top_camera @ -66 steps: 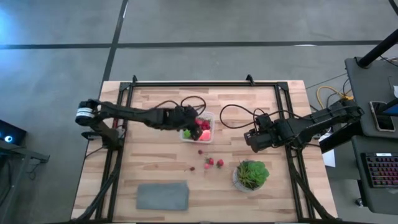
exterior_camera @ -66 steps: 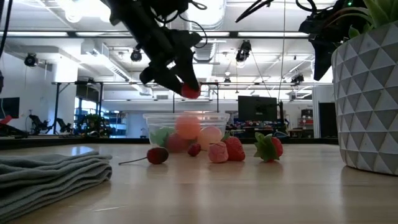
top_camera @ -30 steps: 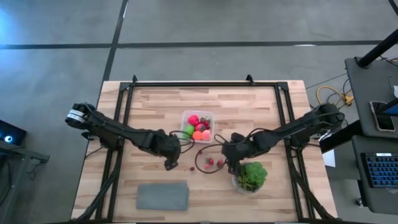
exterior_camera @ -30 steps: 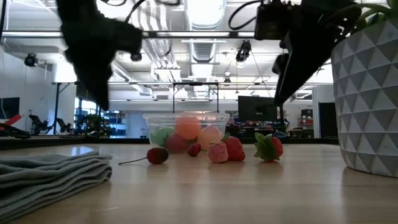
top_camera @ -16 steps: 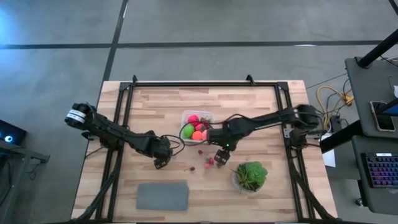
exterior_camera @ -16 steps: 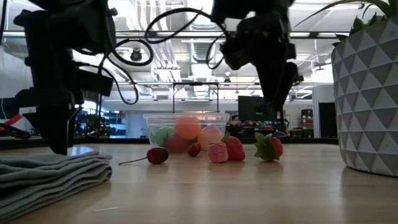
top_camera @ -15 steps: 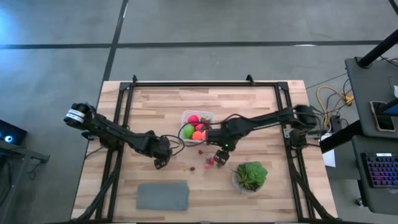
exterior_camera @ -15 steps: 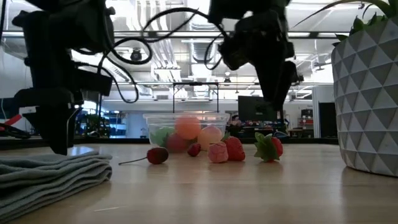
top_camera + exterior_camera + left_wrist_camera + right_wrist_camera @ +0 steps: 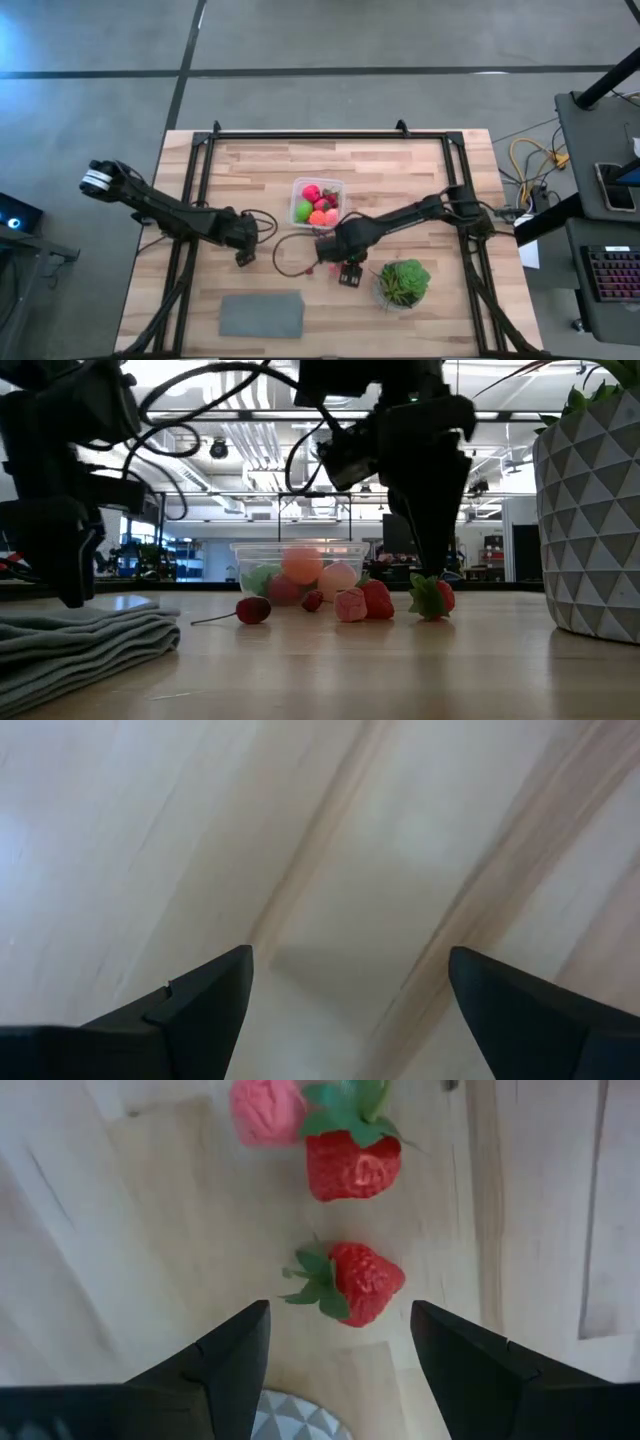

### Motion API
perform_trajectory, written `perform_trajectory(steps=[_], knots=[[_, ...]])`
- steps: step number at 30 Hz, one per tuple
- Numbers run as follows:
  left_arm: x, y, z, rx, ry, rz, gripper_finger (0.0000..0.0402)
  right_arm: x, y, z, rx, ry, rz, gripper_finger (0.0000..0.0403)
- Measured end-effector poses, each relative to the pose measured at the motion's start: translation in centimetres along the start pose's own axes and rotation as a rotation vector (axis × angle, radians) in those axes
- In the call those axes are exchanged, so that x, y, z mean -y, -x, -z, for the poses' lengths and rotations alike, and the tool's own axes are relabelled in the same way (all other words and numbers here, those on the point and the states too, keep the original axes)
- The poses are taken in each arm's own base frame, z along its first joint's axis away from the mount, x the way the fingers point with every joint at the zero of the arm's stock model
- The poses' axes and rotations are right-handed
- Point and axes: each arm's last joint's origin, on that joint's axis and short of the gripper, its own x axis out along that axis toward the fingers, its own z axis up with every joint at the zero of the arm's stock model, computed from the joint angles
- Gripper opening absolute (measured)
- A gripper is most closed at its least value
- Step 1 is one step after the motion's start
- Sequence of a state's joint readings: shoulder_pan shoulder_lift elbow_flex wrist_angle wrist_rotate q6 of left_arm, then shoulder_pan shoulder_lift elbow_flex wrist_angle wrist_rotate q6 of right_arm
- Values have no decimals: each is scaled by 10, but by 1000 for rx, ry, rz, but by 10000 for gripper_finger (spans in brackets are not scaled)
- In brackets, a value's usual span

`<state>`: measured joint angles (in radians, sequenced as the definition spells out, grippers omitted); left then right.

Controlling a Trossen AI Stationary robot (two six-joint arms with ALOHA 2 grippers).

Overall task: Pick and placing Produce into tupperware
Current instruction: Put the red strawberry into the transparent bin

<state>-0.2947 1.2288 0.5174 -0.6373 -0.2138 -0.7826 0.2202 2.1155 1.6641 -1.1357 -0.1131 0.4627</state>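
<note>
Strawberries lie loose on the table (image 9: 420, 180) directly under the right pincer (image 9: 348, 274), which stands released with nothing between its fingers (image 9: 235, 1355). In the right wrist view one strawberry (image 9: 350, 1282) sits just ahead of the gap between the two fingers, on bare wood and apart from both. A second strawberry (image 9: 353, 1158) lies farther out from the pincer, with a pink piece (image 9: 265, 1110) touching or just beside it. In the low view the right pincer (image 9: 432, 550) hangs low over the strawberry (image 9: 432, 596) nearest the white faceted plant pot (image 9: 590, 520).

Beyond the right pincer, toward the far side of the table, stands the clear tupperware (image 9: 318, 202) holding green, orange, red and pink round fruits. A small dark red fruit with a stem (image 9: 252, 609) lies on the wood in front of the box.

The left pincer (image 9: 243, 257) is off to the side of the tupperware, well apart from the produce, released and empty; its fingers (image 9: 195, 1000) show only bare wood ahead. A folded grey mat (image 9: 261, 315) lies near it, toward the table's near edge.
</note>
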Motion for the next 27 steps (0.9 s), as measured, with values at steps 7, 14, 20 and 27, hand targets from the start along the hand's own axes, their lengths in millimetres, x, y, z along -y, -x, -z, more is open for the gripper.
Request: perform_trajectory(steps=[7,14,20,27], knots=[[-17,-1,17,29,60,30,320,-6,-10,9,42,-12,101,235],[-20,4,18,69,71,69,320,-5,-26,11,40,-7,80,235],[-19,4,18,73,72,72,320,-4,-29,11,40,0,80,235],[-17,1,16,69,70,67,320,-4,-29,10,53,1,73,210]])
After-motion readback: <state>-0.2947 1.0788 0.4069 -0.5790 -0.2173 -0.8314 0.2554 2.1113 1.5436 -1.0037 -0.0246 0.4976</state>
